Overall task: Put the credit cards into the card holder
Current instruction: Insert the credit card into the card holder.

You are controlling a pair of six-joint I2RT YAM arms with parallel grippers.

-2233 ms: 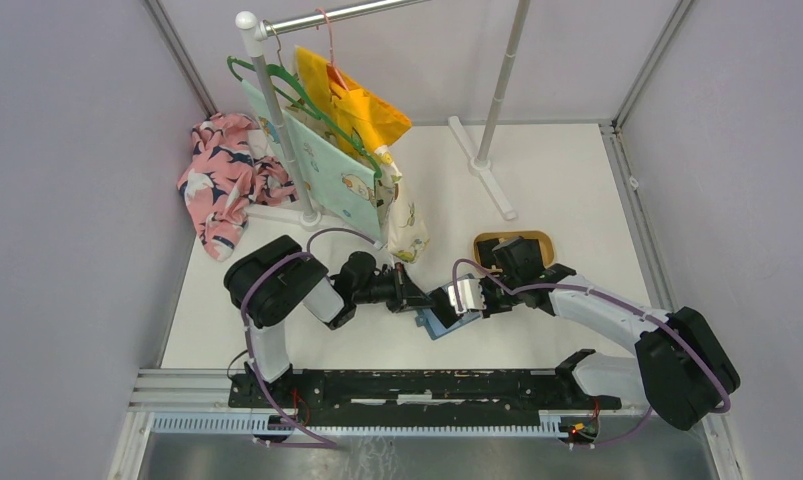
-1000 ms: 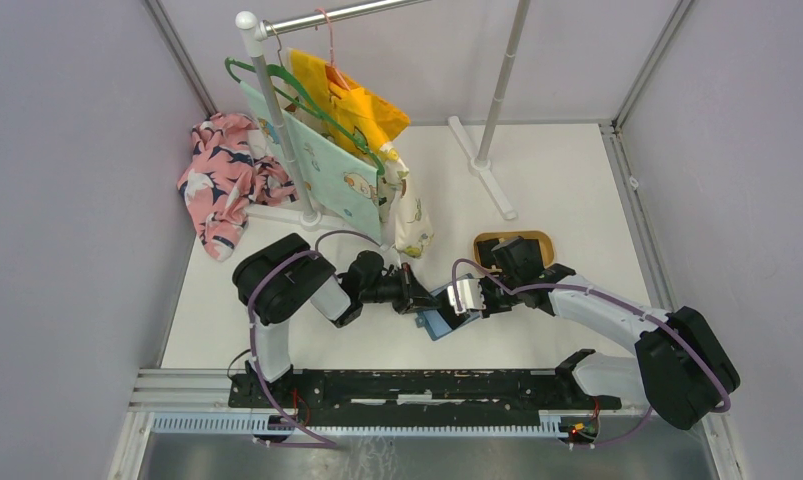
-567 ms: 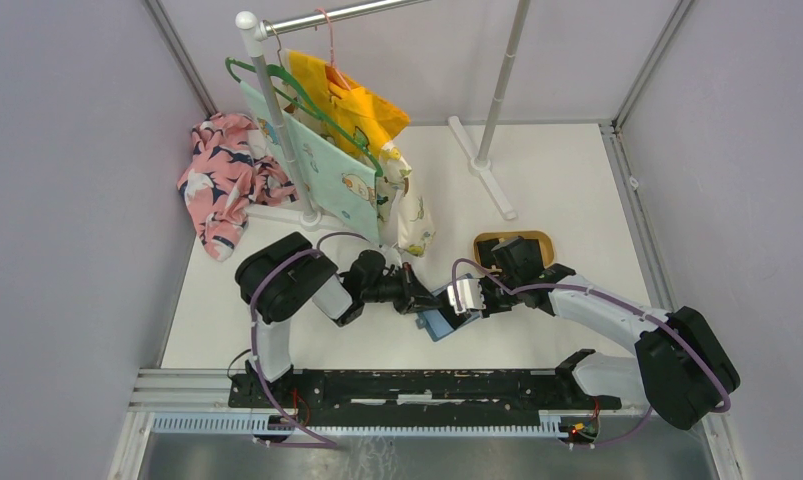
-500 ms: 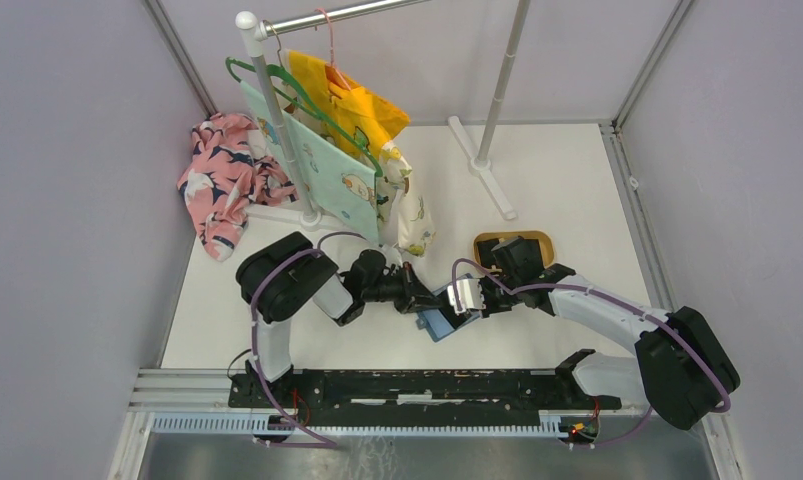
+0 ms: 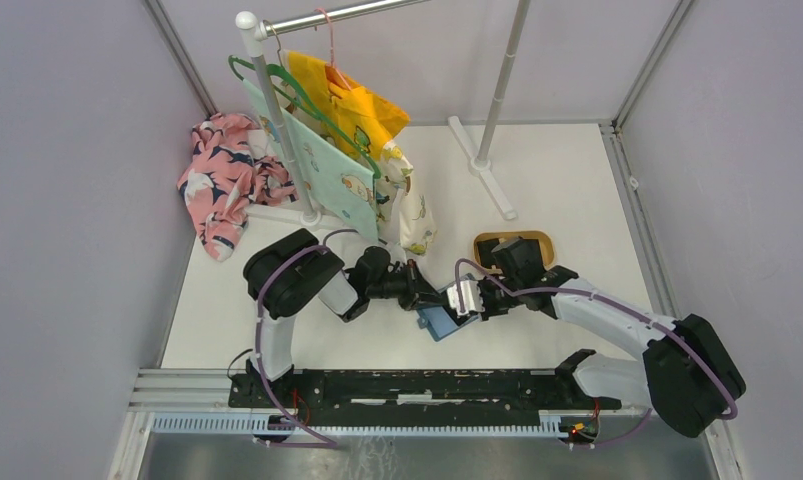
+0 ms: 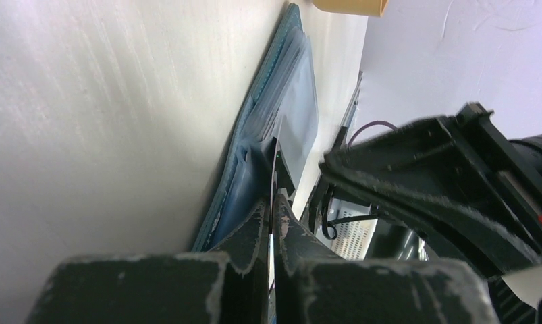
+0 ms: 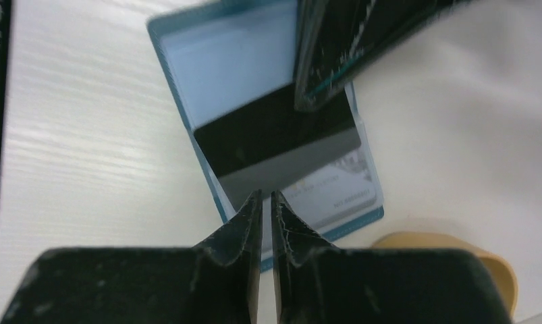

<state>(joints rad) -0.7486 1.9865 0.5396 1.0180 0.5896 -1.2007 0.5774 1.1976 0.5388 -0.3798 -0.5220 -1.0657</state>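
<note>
**Card at the wallet**

Your left tool (image 6: 273, 214) pinches a black card (image 7: 275, 138), which lies across the open blue wallet (image 7: 221, 61) just ahead of your right tool (image 7: 266, 199). That tool stands a slit apart; whether it grips anything, you cannot tell.

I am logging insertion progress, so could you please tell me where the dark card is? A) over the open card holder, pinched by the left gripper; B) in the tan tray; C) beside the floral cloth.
A: the dark card lies across the open card holder, with the left gripper shut on its edge.
</note>
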